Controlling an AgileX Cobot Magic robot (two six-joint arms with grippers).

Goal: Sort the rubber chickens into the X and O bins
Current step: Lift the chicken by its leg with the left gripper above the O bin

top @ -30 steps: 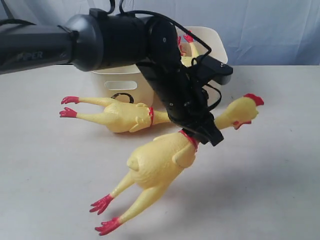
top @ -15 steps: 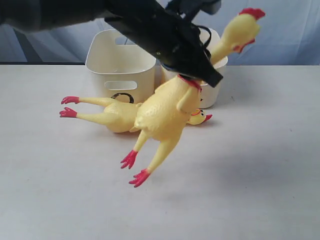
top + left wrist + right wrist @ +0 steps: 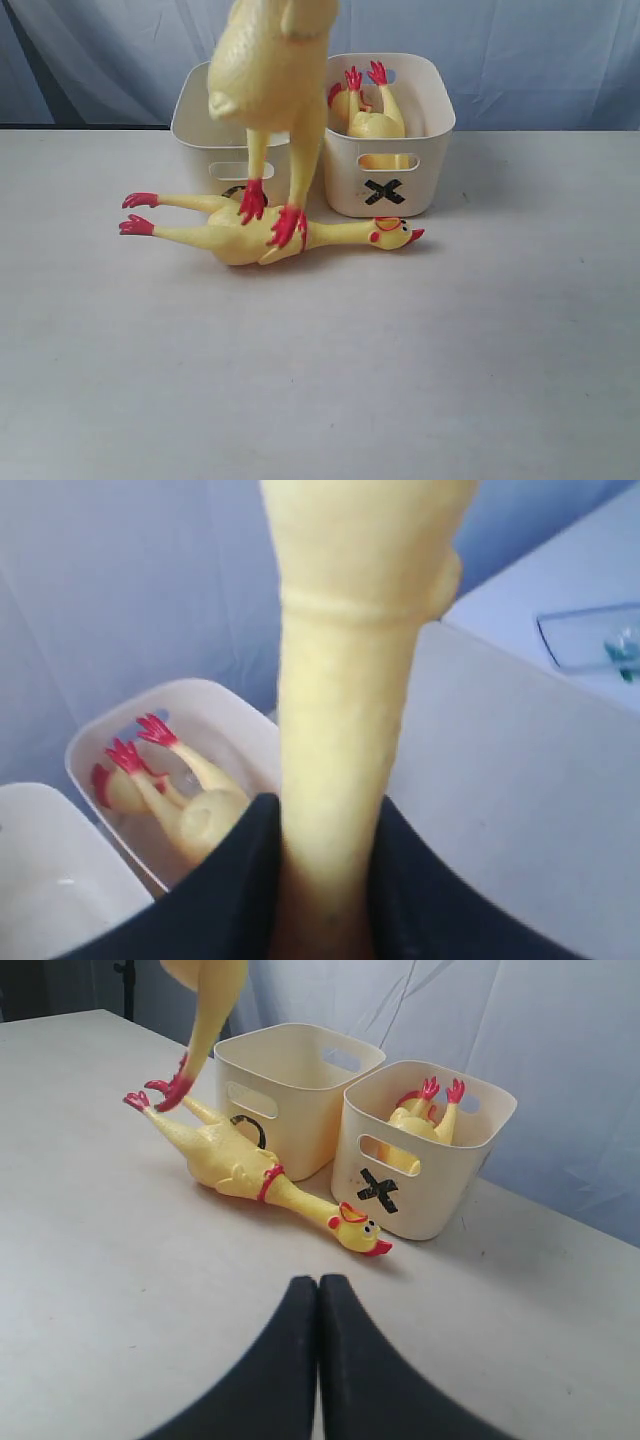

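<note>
Sorting looks under way but not finished. The X bin holds a small chicken, head down with its red feet in the air; a further bit of red beside it may belong to a second one, but I cannot tell. The O bin stands touching or just beside it, and what shows of its inside in the left wrist view looks bare, though most of it is hidden. A lying chicken is stretched along the bench just in front of both bins, untouched, with its head below the X mark. The lifted chicken hangs upright in the air, feet dangling just over the lying one's body and in front of the O bin. The left gripper has it by the neck, its jaws partly closed with one on each side of the yellow neck and the head pointing away above them. The right gripper is fully closed, holds nothing, and hovers over bare bench, near the lying chicken's head but apart from it. So at least two large chickens remain to be binned.
</note>
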